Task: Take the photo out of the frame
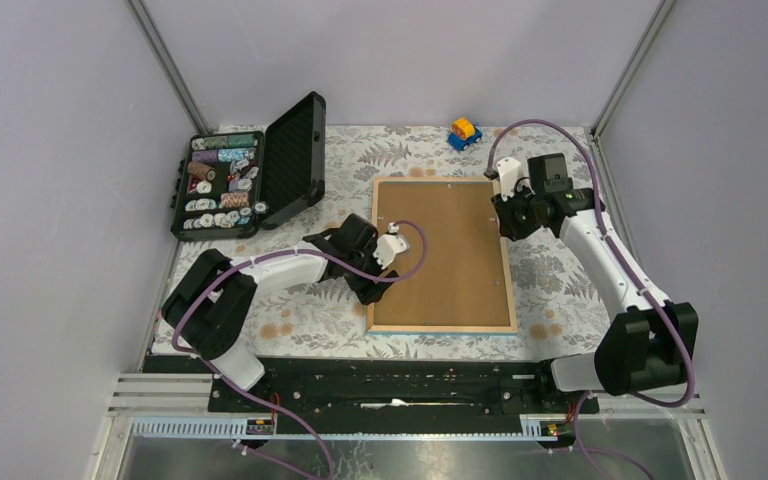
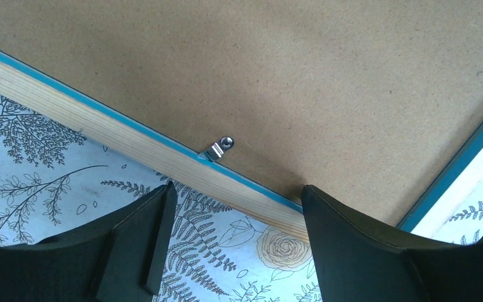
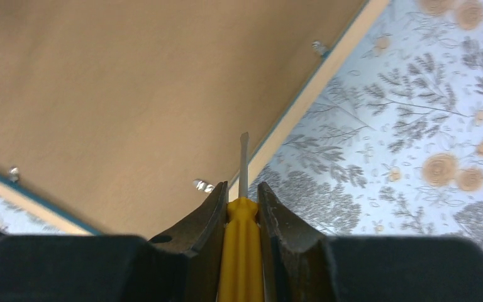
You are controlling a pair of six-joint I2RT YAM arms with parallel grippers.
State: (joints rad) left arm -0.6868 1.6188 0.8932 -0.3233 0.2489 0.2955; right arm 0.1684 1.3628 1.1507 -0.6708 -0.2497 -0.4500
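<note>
Jaws of right gripper (image 3: 243,207) clamp yellow screwdriver (image 3: 241,251) over frame (image 3: 100,94); no writing legible.

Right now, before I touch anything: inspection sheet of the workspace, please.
Surface: floral-print table cover, flat.
Job's things: large rectangular wood-rimmed picture frame lies face down, brown fibreboard back up; small metal clips along its edges; photo not visible.
Clutter: open black case of poker chips far left; small blue-and-yellow toy car at far edge.
Grippers: left gripper open, over the frame's left rim; right gripper shut on a yellow-handled screwdriver, tip near the frame's right edge.
Cables: purple cable looping along each arm.
Surroundings: plain grey walls; nothing else seen.
</note>
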